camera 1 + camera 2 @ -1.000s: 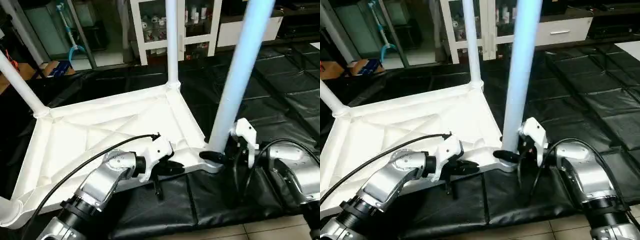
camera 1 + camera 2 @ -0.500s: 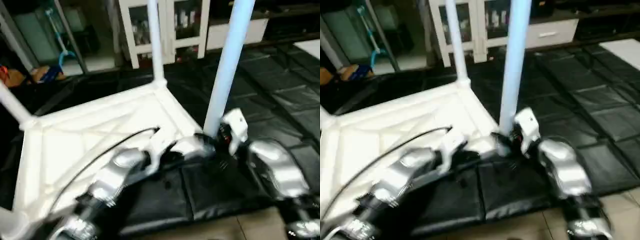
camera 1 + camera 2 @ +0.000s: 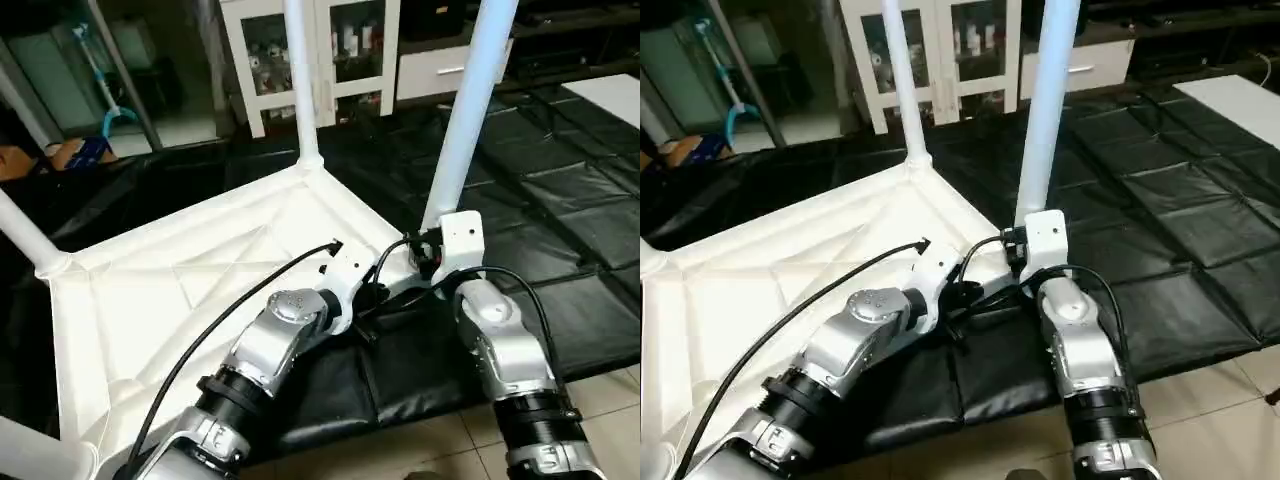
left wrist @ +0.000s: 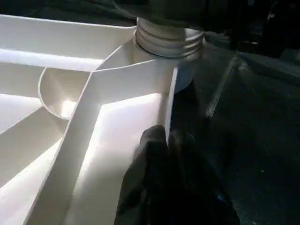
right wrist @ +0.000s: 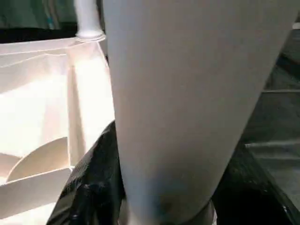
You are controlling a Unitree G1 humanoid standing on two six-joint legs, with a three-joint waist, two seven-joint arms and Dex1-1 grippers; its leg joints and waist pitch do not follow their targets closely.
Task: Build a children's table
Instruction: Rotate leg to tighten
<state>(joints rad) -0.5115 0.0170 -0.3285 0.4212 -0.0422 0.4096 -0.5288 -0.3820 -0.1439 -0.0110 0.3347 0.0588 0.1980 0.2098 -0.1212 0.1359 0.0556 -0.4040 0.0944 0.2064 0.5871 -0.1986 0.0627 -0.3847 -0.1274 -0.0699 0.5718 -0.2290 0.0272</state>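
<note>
Left eye view: tabletop [image 3: 180, 300] is lying upside down on the black floor mat [image 3: 560, 220], ribbed underside facing up.
Legs: one leg [image 3: 470, 110] is standing upright in the near corner socket by the pincers; another leg [image 3: 300, 80] is rising from the far corner; a third leg [image 3: 25, 235] is leaning out at the left corner.
Left pincer [image 4: 164, 140]: fingers are pressing together, closed, straddling the thin edge wall of the tabletop just beside the threaded socket [image 4: 169, 40].
Right pincer [image 5: 164, 187]: its black fingers [image 5: 93, 183] are sitting on either side of the near leg's base, clasping it just above the socket.
Background: white glass-door cabinet [image 3: 340, 50] is standing behind the mat.
</note>
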